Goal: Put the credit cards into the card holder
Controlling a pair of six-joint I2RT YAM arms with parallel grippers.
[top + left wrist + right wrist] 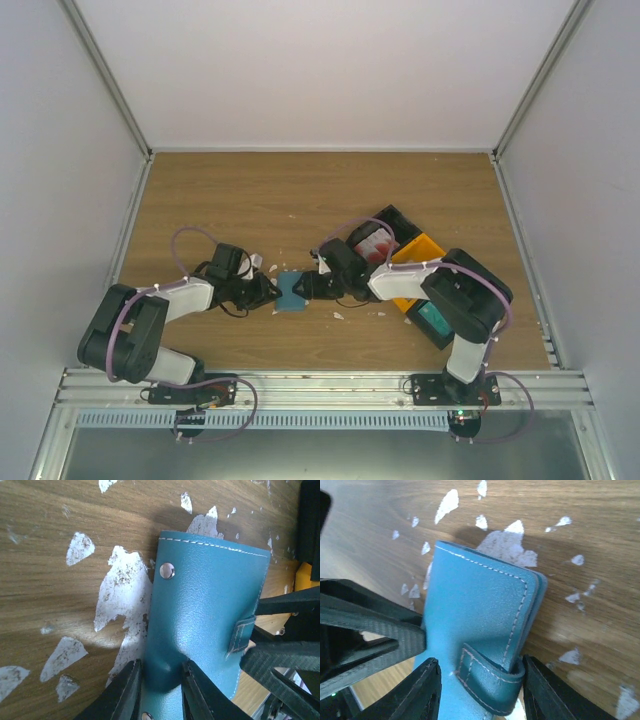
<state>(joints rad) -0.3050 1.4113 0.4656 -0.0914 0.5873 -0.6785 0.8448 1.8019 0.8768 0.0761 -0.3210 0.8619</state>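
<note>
Pinches the near edge of the card holder (205,605) with the left gripper (161,672): jaws drawn close together, blue leather dimpled between the two fingers (125,695). Reaches for the same card holder from the opposite end with the right gripper (480,667): jaws spread fairly wide, one finger over the face and one past the side, right at the strap tab (485,680) that wraps over the edge. Faces the left gripper almost nose to nose across the sleeve in the top view, near the middle of the table (300,190), closer to the front edge than the back.

Closed between the two, with a silver snap stud (167,570) on the face toward the left wrist camera and pale stitching along the border. Cannot tell whether resting on the wood or raised just off it. All around on the wood, white flecks and patches (122,595); cannot tell whether loose scraps or worn spots.

Off to the right, beyond the right arm (460,290), three open bins packed together. In the black bin (398,217), the credit cards (376,243), white with red, well apart from the card holder; cannot tell how many. Just beside it, the orange bin (425,250), largely hidden by the arm, contents not visible. Nearest the arm's base, the teal bin (432,318), likewise half covered.
</note>
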